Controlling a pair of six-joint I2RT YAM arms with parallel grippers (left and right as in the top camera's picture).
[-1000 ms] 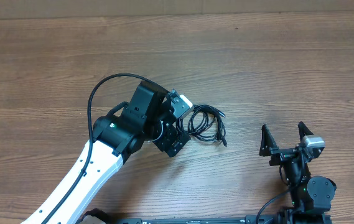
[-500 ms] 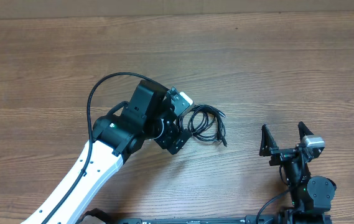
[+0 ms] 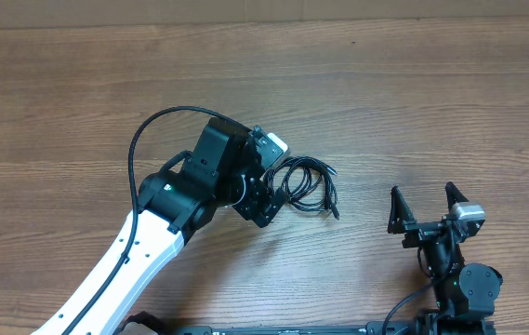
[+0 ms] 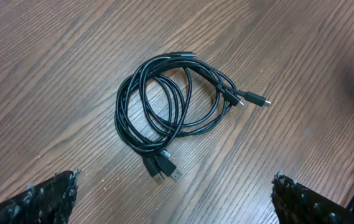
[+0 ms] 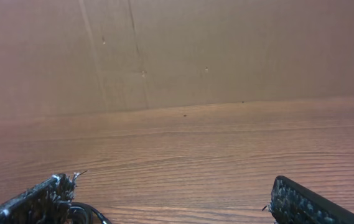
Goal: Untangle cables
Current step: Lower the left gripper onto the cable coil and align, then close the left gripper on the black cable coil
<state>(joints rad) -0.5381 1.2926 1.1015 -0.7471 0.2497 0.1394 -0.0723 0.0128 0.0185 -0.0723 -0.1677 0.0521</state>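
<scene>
Near overhead centre, cables point(image 3: 307, 186) in one tangled coil, none freed yet; left end effector point(image 4: 173, 199), right end effector point(image 3: 422, 200) both wide, empty

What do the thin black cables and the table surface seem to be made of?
Cables: likely a plastic or rubber sheath, smooth and slightly glossy, bending in soft loops. Their plug tips look metallic, but they are too small to confirm. Table: wood or wood-look laminate, matte brown with clear grain lines; which one cannot be told.
</scene>
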